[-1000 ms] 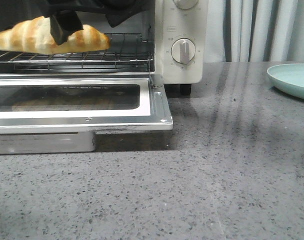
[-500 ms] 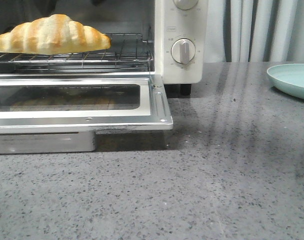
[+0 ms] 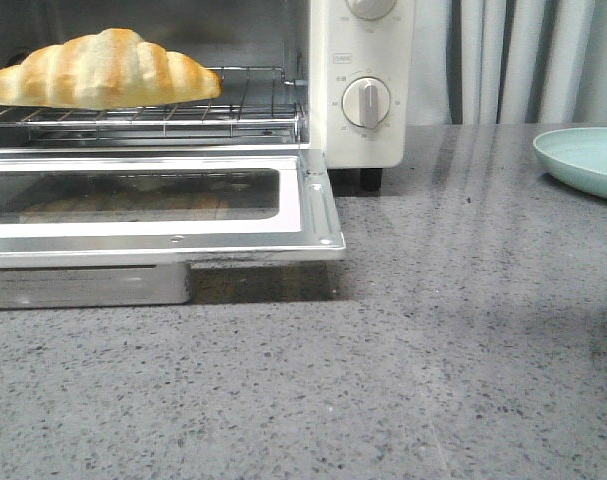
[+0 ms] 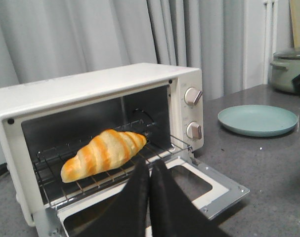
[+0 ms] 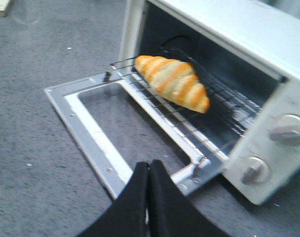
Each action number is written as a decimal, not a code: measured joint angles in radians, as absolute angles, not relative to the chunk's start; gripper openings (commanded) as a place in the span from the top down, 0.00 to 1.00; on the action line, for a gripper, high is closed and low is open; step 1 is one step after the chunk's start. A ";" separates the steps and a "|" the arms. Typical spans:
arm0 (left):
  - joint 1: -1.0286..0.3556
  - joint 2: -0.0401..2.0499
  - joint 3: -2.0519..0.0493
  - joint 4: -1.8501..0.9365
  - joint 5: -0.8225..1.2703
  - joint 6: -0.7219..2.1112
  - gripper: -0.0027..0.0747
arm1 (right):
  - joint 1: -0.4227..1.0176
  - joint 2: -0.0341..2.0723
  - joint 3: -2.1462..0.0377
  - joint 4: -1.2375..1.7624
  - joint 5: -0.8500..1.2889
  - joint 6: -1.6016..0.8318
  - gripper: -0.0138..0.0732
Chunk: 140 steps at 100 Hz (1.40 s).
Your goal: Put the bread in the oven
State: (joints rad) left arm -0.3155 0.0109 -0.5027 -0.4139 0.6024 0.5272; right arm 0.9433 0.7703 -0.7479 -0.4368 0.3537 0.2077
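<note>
- Versus a second ago: a black pincer was clamped on the bread in the front view; it is gone from that view now, and the bread is left lying on the wire rack.
- Versus half a second ago: no shift is seen in bread, rack or door.
- Bread is placed inside the oven, lengthwise across the rack, toward the left part of the cavity in the front view; nothing is touching it.
- Oven door is folded fully down, flat over the counter; its glass window is facing up.
- Left pincer is seen from its wrist camera with black fingers pressed together, nothing held; it is positioned in front of the open door, apart from the bread.
- Right pincer is likewise closed and empty, fingers touching, set over the counter just off the door's front edge; that view is slightly blurred.
- Two round dials are stacked on the oven's right panel; the upper one is cut off in the front view.
- A pale teal plate is set on the counter well to the right of the oven, empty as seen.
- A lidded greenish pot is visible beyond the plate in the left wrist view, partly cropped.
- Grey curtains are hung behind the oven.
- The lowered door is the only thing lying between the pincers and the rack.
</note>
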 measured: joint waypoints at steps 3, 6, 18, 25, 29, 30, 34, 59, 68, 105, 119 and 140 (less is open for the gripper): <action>-0.316 0.011 -0.493 -0.408 0.602 0.520 0.99 | 0.923 0.735 -0.724 -0.452 0.359 0.208 0.91; -0.316 0.011 -0.481 -0.405 0.602 0.518 0.99 | 0.904 0.703 -0.698 -0.464 0.366 0.208 0.91; -0.316 0.011 -0.447 -0.411 0.601 0.511 0.99 | 0.833 0.589 -0.622 -0.486 0.395 0.208 0.91; -0.316 0.011 -0.436 -0.431 0.603 0.511 0.99 | 0.811 0.540 -0.592 -0.490 0.400 0.208 0.91; -0.316 0.011 -0.434 -0.440 0.605 0.509 0.99 | 0.803 0.518 -0.581 -0.490 0.402 0.208 0.91; -0.316 0.011 -0.434 -0.443 0.605 0.509 0.99 | 0.803 0.511 -0.580 -0.490 0.404 0.208 0.91; -0.316 0.011 -0.434 -0.450 0.606 0.509 0.99 | 0.801 0.490 -0.576 -0.490 0.406 0.208 0.91; -0.316 0.011 -0.434 -0.460 0.609 0.509 0.99 | 0.801 0.452 -0.573 -0.490 0.416 0.208 0.91; -0.316 0.011 -0.434 -0.462 0.610 0.509 0.99 | 0.801 0.452 -0.573 -0.490 0.418 0.208 0.91; -0.311 0.009 -0.425 -0.414 0.605 0.507 0.99 | 0.801 0.452 -0.573 -0.490 0.422 0.208 0.91; -0.264 -0.004 -0.374 -0.167 0.562 0.332 0.99 | 0.801 0.452 -0.573 -0.490 0.422 0.208 0.91; -0.207 -0.004 -0.118 0.086 0.354 0.030 0.99 | 0.801 0.452 -0.573 -0.490 0.422 0.208 0.91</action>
